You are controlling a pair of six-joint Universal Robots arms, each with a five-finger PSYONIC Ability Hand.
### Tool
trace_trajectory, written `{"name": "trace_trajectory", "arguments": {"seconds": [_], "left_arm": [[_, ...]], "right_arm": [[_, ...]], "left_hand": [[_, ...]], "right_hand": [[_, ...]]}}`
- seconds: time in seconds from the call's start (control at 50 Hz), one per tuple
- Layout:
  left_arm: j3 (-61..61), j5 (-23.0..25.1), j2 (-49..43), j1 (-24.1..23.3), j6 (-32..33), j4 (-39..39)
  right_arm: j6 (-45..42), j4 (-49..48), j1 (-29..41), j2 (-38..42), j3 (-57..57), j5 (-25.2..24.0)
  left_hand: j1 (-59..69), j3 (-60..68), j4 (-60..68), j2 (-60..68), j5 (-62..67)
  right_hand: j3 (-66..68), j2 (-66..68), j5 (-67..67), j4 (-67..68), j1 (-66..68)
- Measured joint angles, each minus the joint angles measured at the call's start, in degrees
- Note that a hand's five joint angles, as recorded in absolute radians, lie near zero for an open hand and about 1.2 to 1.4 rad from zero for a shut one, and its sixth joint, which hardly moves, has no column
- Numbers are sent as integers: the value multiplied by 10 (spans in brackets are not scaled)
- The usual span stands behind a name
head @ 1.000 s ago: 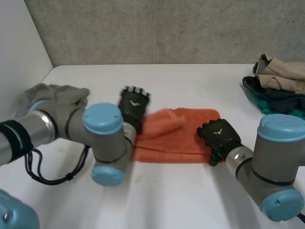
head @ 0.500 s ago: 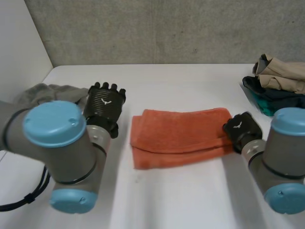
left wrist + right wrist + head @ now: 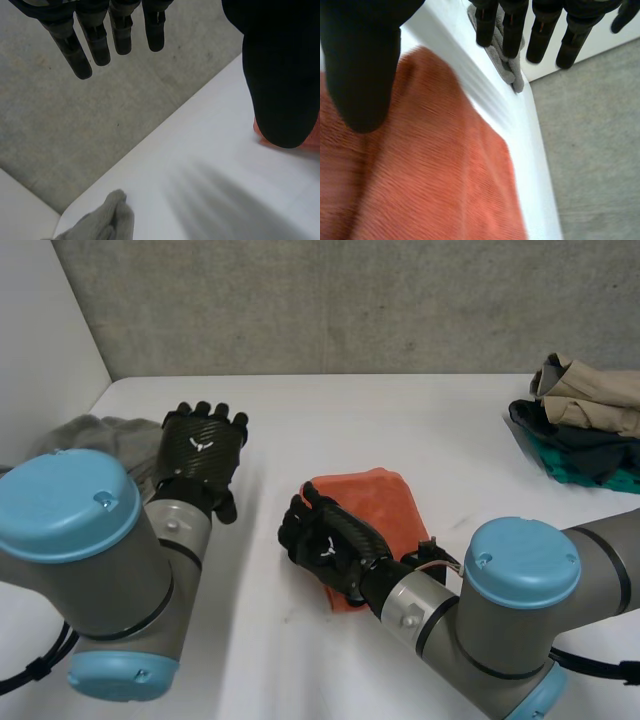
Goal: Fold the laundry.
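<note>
Folded orange towel (image 3: 375,498) on white table (image 3: 400,410); right hand (image 3: 325,545) over it, fingers straight and wide; left hand (image 3: 203,445) apart, likewise wide, empty

Bench (image 3: 400,410): carries everything listed here.
Towel (image 3: 375,502): lies on the bench near its middle.
My right hand (image 3: 325,540): over the towel's near left part, with my arm coming in from the near right.
My left hand (image 3: 203,447): left of the towel and apart from it, above bare bench.
Loose garment (image 3: 95,430): at the bench's left edge, just left of my left hand.
Clothes pile (image 3: 585,420): far right on the bench, well apart from the towel.
</note>
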Motion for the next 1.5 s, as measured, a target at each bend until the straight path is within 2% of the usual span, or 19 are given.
{"name": "trace_trajectory", "arguments": {"seconds": [0.06, 0.18, 0.2, 0.22, 0.24, 0.28, 0.34, 0.46, 0.58, 0.66, 0.76, 0.9, 1.04, 1.1, 1.26, 1.4, 1.5], "left_arm": [[20, 10, -12, -5, -4, 2], [88, 38, -53, -33, -13, 5], [110, 45, -67, -42, -18, 4], [110, 45, -67, -42, -18, 4], [140, 54, -88, -54, -26, 2], [169, 63, -111, -64, -36, -3], [214, 76, -151, -78, -52, -21], [276, 81, -223, -91, -69, -94], [298, 72, -272, -95, -74, -176], [297, 38, -283, -97, -74, -220], [294, 8, -275, -106, -75, -250], [281, 0, -199, -117, -77, -261], [251, 12, -111, -112, -76, -233], [236, 22, -93, -107, -76, -221], [207, 45, -81, -91, -83, -206], [201, 49, -86, -88, -104, -205], [200, 49, -87, -88, -112, -204]], "right_arm": [[60, 11, -16, -22, 2, 2], [277, 41, -92, -97, -6, 7], [335, 55, -111, -108, -15, 7], [335, 55, -111, -108, -15, 7], [392, 76, -131, -115, -28, 6], [436, 104, -148, -113, -45, 5], [473, 164, -167, -88, -83, 5], [445, 266, -177, -7, -155, 8], [391, 319, -175, 66, -201, 18], [351, 334, -171, 95, -217, 49], [294, 334, -169, 88, -216, 97], [251, 268, -162, 9, -151, 135], [247, 119, -121, -76, 1, 114], [248, 62, -105, -88, 61, 101], [248, -31, -92, -62, 136, 85], [248, -51, -99, -12, 107, 86], [249, -55, -100, 16, 71, 85]], "left_hand": [[0, 0, 0, 0, 0], [0, 0, 0, 0, 0], [0, 0, 0, 0, 0], [0, 0, 0, 0, 0], [0, 0, 0, 0, 0], [0, 0, 0, 0, 0], [0, 0, 0, 0, 0], [0, -3, 0, 0, 0], [0, -3, 0, 0, 0], [0, -3, 0, 0, 0], [0, -3, -1, 0, 0], [0, -3, 0, 0, 0], [-5, -3, -2, -1, 0], [-5, -3, -2, -1, 0], [-5, -3, -2, -1, 0], [-5, -3, -2, -1, 0], [-5, -3, -2, -1, 0]], "right_hand": [[-55, -51, -48, -53, -42], [-61, -56, -48, -60, -43], [-61, -56, -48, -60, -43], [-61, -56, -48, -60, -43], [-61, -56, -48, -60, -43], [-61, -56, -48, -60, -43], [-61, -56, -48, -60, -43], [-61, -56, -48, -60, -43], [-61, -56, -48, -60, -43], [-61, -57, -48, -60, -43], [-61, -62, -48, -60, -58], [-60, -62, -49, -60, -58], [-60, -62, -49, -60, -58], [-60, -62, -49, -60, -58], [-61, -62, -49, -60, -58], [-61, -61, -49, -60, -58], [-5, -3, 7, -7, -6]]}}
